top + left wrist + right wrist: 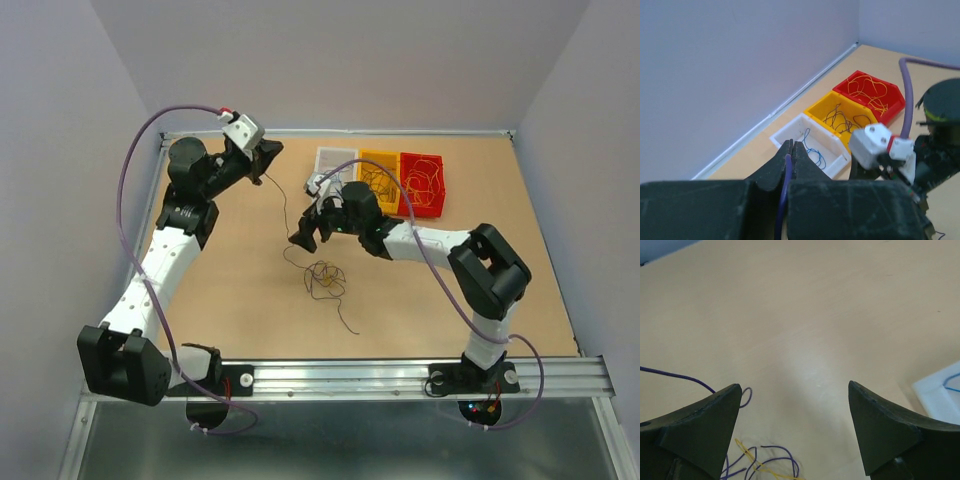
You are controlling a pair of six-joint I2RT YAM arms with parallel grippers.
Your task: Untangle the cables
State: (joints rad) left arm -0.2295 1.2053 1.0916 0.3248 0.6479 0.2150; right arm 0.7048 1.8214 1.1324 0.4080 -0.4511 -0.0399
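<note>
The left pincer (792,145) is lifted near the far left part of the tabletop (220,300), its two fingers pressed together on a blue cable (788,165) that runs down between them. From above, that cable hangs from the pincer as a thin dark line, its lower end near the right pincer (305,236). The right pincer sits low over the middle of the tabletop with its fingers (705,430) spread wide apart and nothing between them.

A loose tangle of cables (325,278) lies on the tabletop just on the near side of the right pincer, with one strand trailing off toward the near edge. In the right wrist view, purple-blue and yellow strands curl beside the left finger.

Three small bins stand in a row, side by side, along the far edge: a white bin (336,152) with blue strands in it, a yellow bin (380,153) with dark strands, and a red bin (421,155) with yellow-orange strands. The white one is nearest the left pincer
</note>
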